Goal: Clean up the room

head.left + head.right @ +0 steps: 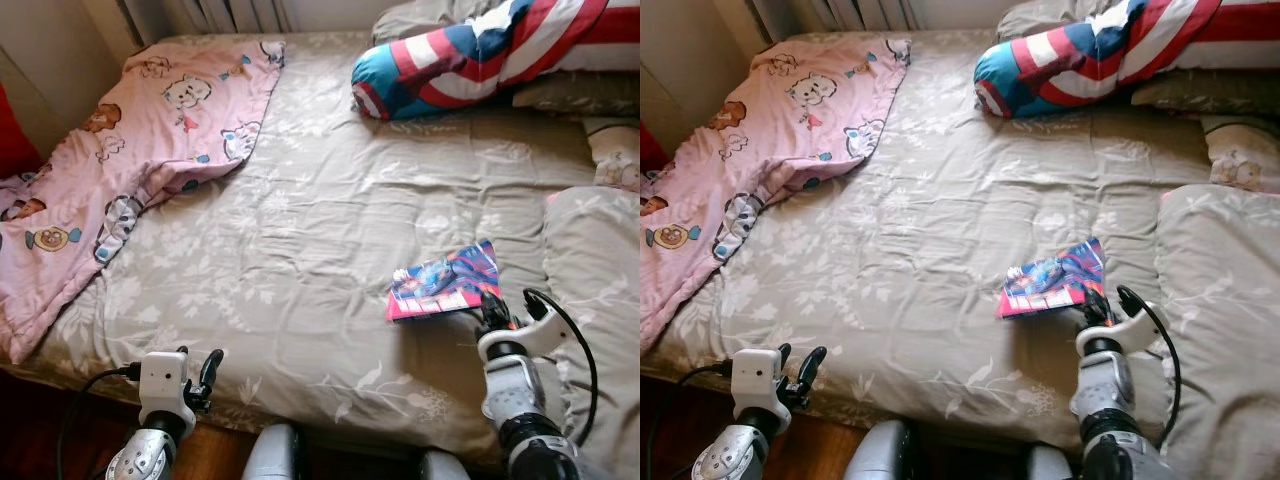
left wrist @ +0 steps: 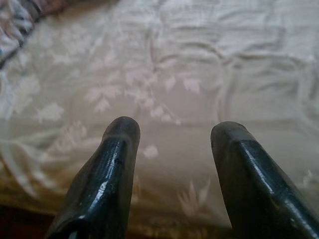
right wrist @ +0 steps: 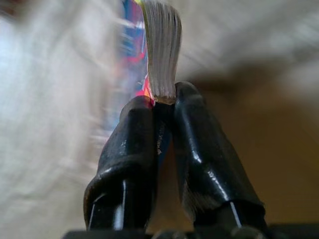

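My right gripper has its fingers pinched on the near edge of a comic book — glossy cover in blue, red and pink, pages fanned pale between my fingertips. The book is held above the bed, toward four o'clock over the grey leaf-print cover. At ten o'clock a pink cartoon blanket drapes over the bed's edge; at one o'clock lies a striped red, white and blue pillow; at three o'clock, a grey pillow close beside the book. The middle of the bed lies open. My left gripper hovers spread at seven o'clock — over the near edge.
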You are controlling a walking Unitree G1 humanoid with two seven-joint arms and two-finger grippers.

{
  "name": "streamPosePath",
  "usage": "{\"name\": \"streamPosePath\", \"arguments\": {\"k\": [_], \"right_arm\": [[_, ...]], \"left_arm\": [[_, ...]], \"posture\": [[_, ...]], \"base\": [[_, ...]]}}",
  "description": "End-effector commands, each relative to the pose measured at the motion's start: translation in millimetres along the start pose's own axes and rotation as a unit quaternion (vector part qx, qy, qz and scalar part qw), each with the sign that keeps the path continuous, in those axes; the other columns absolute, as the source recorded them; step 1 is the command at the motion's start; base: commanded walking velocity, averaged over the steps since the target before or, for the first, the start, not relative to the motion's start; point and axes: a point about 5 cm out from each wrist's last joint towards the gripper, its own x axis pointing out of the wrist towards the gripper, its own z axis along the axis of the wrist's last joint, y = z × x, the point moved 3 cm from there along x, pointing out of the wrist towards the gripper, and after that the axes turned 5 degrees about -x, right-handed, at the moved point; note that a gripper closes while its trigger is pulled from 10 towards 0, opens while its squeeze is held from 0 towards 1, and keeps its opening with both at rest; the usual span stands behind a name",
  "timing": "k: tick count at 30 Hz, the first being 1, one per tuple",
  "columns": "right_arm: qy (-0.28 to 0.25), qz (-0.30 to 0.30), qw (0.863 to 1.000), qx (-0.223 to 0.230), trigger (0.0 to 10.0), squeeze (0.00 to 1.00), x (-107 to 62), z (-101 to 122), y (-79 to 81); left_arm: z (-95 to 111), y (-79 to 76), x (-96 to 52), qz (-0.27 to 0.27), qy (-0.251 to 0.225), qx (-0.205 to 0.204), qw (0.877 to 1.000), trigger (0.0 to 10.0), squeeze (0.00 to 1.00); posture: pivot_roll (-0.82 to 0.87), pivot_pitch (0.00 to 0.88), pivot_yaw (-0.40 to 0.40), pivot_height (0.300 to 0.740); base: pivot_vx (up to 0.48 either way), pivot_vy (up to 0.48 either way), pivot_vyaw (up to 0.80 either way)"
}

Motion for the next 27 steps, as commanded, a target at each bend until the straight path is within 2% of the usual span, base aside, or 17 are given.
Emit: {"name": "streamPosePath", "arguments": {"k": [1, 4, 10, 27], "right_arm": [[0.055, -0.059, 0.997, -0.013, 10.0, 0.0, -14.7, -27.3, -29.6], [0.068, -0.092, 0.993, -0.023, 10.0, 0.0, -22.6, -31.8, -48.3], [0.075, -0.107, 0.991, -0.034, 10.0, 0.0, -25.5, -31.4, -56.9], [0.075, -0.107, 0.991, -0.034, 10.0, 0.0, -25.5, -31.4, -56.9]], "left_arm": [[-5.5, -1.3, -6.1, -0.005, 0.02, 0.003, 1.0, 10.0, 0.0], [-6.6, 0.0, -11.5, -0.005, 0.027, 0.003, 1.0, 10.0, 0.0], [-7.8, -3.4, -16.0, -0.007, 0.039, 0.001, 0.999, 10.0, 0.0], [-7.8, -3.4, -16.0, -0.007, 0.039, 0.001, 0.999, 10.0, 0.0]], "posture": [[0.13, 0.274, 0.132, 0.657], [0.13, 0.27, 0.136, 0.657], [0.12, 0.293, 0.137, 0.657], [0.12, 0.293, 0.137, 0.657]], "base": [[0.0, 0.0, 0.0], [0.0, 0.0, 0.0], [0.0, 0.0, 0.0], [0.0, 0.0, 0.0]]}}
